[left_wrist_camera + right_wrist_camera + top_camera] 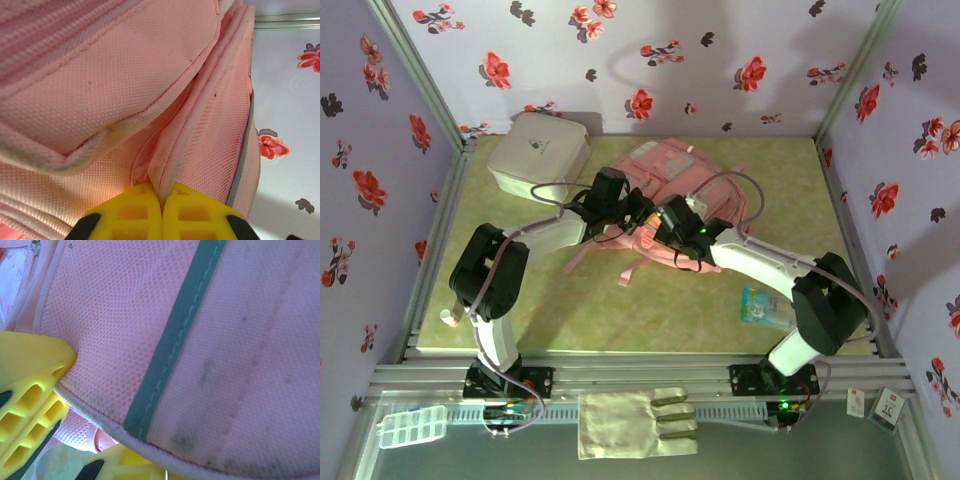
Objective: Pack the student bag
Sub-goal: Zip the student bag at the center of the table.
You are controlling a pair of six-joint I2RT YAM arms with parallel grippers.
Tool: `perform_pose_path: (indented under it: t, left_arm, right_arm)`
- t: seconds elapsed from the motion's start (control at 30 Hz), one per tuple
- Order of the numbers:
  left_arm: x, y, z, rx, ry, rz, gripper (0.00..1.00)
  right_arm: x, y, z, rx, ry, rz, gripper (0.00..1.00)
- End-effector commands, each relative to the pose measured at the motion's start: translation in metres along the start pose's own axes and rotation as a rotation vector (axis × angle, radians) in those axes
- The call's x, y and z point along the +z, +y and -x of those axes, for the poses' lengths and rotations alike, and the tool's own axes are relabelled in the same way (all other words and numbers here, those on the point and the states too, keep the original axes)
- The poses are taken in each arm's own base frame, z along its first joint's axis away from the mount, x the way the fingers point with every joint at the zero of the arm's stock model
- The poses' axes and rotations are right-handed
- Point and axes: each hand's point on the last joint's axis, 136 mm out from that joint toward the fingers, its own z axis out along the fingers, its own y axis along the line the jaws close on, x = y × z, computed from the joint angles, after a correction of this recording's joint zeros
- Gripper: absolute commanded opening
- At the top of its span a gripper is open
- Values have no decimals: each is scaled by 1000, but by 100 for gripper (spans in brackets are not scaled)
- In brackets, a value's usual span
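The student bag [672, 172] is a soft pink backpack lying at the back middle of the green table, its near end raised between both arms. My left gripper [638, 213] is shut on a fold of the bag's pink mesh [165, 150], pinched between the yellow fingertips [135, 205]. My right gripper [672, 228] meets the bag from the right. Its yellow fingers [35, 375] are nearly shut with the bag's padded, pale-trimmed edge [100, 415] held between them, and the mesh dents against the upper finger. A grey-green band [170, 355] runs across that panel.
A white rounded-square box [538, 150] stands at the back left, a little apart from the bag. A small blue packet [767, 307] lies on the table at the front right. Floral walls close in three sides. Pale gloves [635, 422] and a clear box [410, 428] lie beyond the front rail.
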Motion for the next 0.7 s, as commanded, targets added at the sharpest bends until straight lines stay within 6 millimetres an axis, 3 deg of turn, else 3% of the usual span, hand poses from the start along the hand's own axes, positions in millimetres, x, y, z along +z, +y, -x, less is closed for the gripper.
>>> perform_pose_path:
  t: [0.0, 0.2, 0.3, 0.37, 0.47, 0.57, 0.67]
  left_arm:
    - [-4, -27, 2, 75, 1, -74, 0]
    - [-4, -16, 6, 102, 2, -40, 0]
    - [-4, -15, 5, 115, 6, -32, 0]
    - [-4, -15, 5, 118, 10, -33, 0]
    - [-4, -16, 3, 123, 22, -36, 0]
    - [-4, -17, 3, 129, 24, -31, 0]
    - [-5, -18, 3, 131, 24, -32, 0]
  right_arm:
    - [-23, -22, 17, -38, -56, -53, 0]
    - [-36, -80, 3, -101, -3, -176, 0]
    - [-37, -106, 13, -131, -27, -256, 0]
    - [-34, -105, 19, -166, -20, -235, 0]
    - [-32, -83, 23, -255, 16, -156, 1]
    - [-31, -66, 23, -326, 49, -102, 12]
    - [-28, -67, 21, -357, 64, -104, 22]
